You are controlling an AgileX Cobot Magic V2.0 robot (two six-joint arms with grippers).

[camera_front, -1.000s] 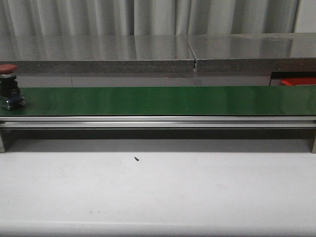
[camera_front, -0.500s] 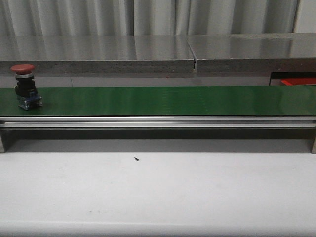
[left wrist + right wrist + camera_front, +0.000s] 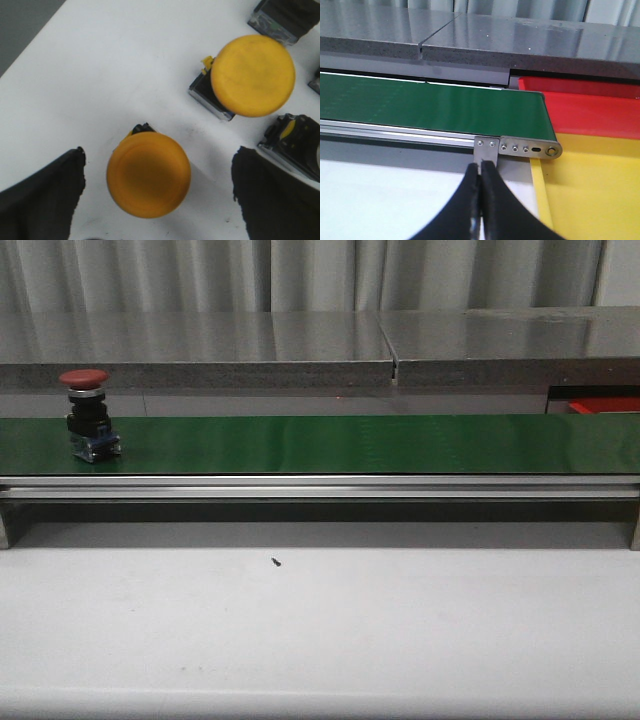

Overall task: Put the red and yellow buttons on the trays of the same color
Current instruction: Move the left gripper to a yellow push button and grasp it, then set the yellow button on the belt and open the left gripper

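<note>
The left gripper (image 3: 155, 195) hung spread directly above an upright yellow button (image 3: 148, 174), apparently not touching; the right gripper (image 3: 481, 182) was closed, empty.

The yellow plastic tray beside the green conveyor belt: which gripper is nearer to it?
Right. The right gripper, shut, hangs just beside the yellow plastic tray at the green conveyor belt's end. The left gripper hovers open over a yellow round button, no tray visible there.

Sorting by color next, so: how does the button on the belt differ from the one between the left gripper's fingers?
The red button has a red cap and rides the green belt; the yellow button has a yellow cap and sits on a white surface. Both have mushroom caps and stand upright.
</note>
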